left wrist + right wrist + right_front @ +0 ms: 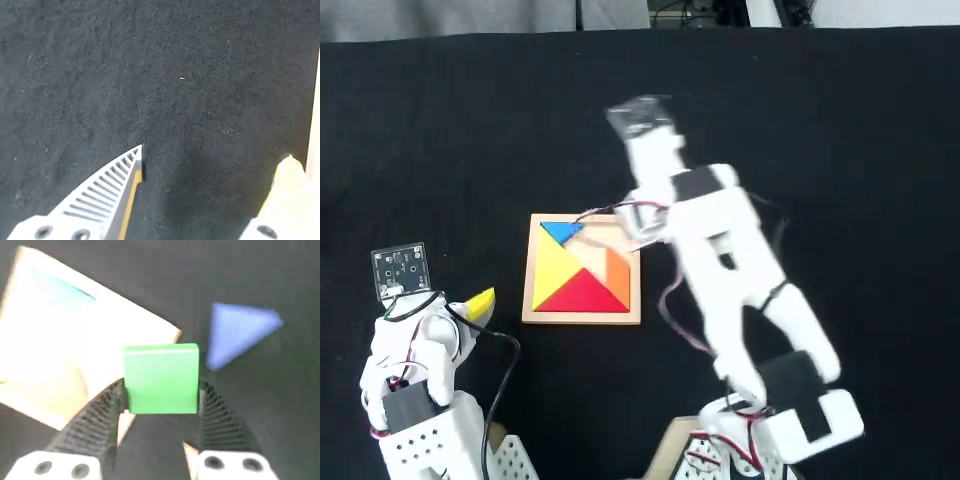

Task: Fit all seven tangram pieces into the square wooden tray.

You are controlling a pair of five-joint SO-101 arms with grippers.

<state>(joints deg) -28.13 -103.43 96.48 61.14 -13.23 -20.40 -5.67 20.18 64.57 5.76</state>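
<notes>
The square wooden tray [532, 300] lies mid-table and holds a yellow triangle [552, 272], a red triangle [585, 295], an orange piece [618, 275] and a small blue triangle [560, 232]. My right gripper [161, 385] is shut on a green square [161, 375] and hovers by the tray's [65, 350] far right corner. In the high view the right gripper [638, 225] is over that corner. A darker blue triangle [240, 330] lies on the cloth just beyond the tray. My left gripper [214, 152] is open over bare cloth left of the tray [315, 125].
Black cloth covers the whole table. The left arm [420, 370] sits at the near left corner, its yellow fingertip [480, 300] close to the tray's left side. The right arm [740, 290] stretches from the near edge towards the tray.
</notes>
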